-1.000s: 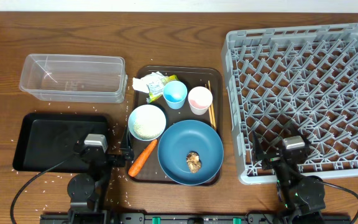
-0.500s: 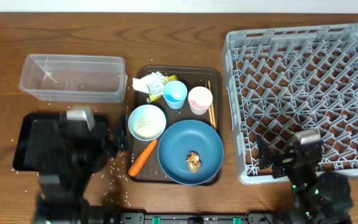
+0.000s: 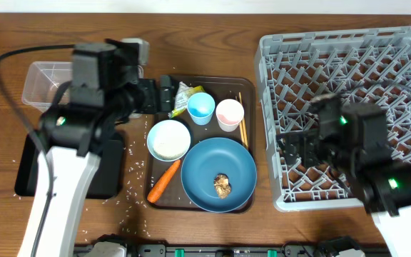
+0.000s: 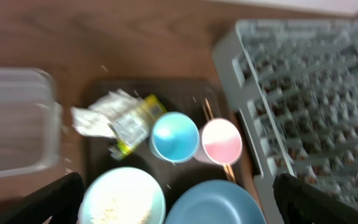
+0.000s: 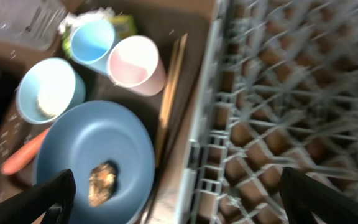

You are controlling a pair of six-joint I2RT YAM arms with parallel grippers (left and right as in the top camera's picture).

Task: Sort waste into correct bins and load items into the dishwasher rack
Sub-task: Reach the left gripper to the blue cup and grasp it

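Observation:
On the brown tray sit the dark-blue dish with a brown lump, the white bowl, the light-blue cup, the pink cup, the chopsticks, the wrapper and the carrot. The napkin shows in the left wrist view. My left gripper hangs open and empty above the tray's far-left corner. My right gripper hangs open and empty over the grey rack's front-left part. The clear tub and black tray lie left.
Rice grains lie scattered on the wooden table between the black tray and the brown tray. The left arm reaches over the clear tub and the black tray. The rack's near-left wall stands beside the brown tray.
Both arms rose from the table's front edge. The left swung out over the tray's far-left corner, the right over the rack's front-left. Both grippers stayed open.

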